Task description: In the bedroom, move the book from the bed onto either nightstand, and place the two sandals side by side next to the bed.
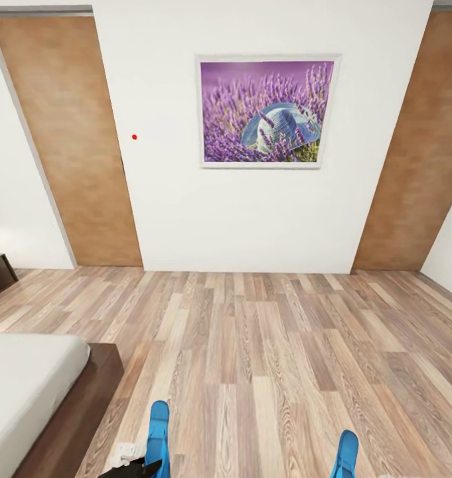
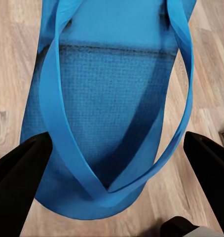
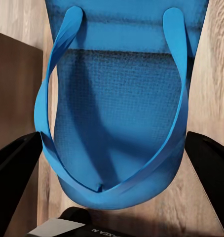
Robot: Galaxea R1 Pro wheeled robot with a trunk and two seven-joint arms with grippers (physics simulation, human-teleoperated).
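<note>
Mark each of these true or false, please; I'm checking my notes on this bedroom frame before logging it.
1. Each gripper holds a blue sandal. True: the left gripper straddles the left sandal, and the right gripper straddles the right sandal.
2. The picture on the wall shows a sailing boat. False: it shows a hat among purple flowers.
3. The bed lies at the robot's left. True.
4. The floor is grey carpet. False: it is light wood planks.
5. The book lies on the mattress corner in the head view. False: the visible corner is bare.
</note>
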